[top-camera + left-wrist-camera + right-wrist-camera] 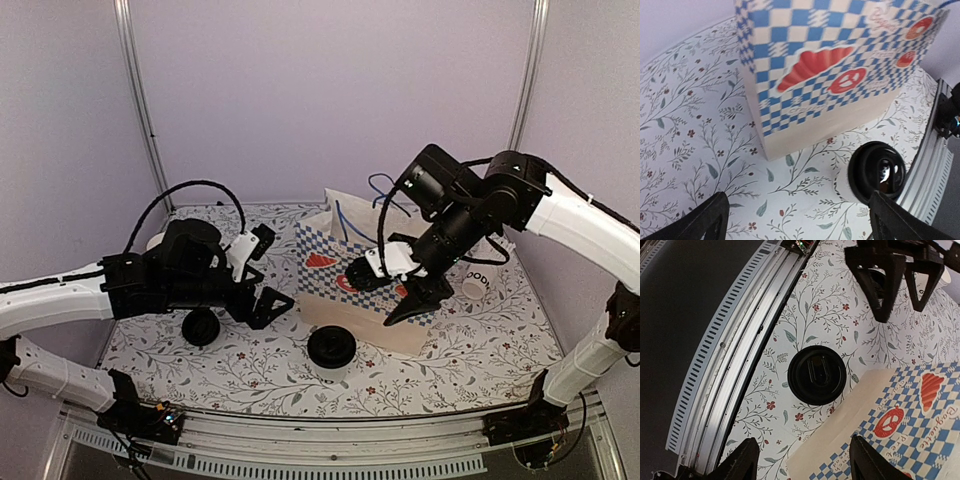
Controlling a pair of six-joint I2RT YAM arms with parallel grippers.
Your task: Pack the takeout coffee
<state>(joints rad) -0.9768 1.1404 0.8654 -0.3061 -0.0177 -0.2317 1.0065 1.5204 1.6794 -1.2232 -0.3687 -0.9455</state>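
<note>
A pale lilac wall (330,90) closes the back and both sides, plain and evenly lit, with no hard shadows. Against it rise a left pole (140,100) and a right pole (528,75), thin grey metal, splaying outward toward the top. The tablecloth (250,375) is white, printed with grey-green twigs, leaves and small red flowers. A slotted aluminium rail (330,435) runs along the near edge, and beyond it lies a dark grey surface (675,315)
</note>
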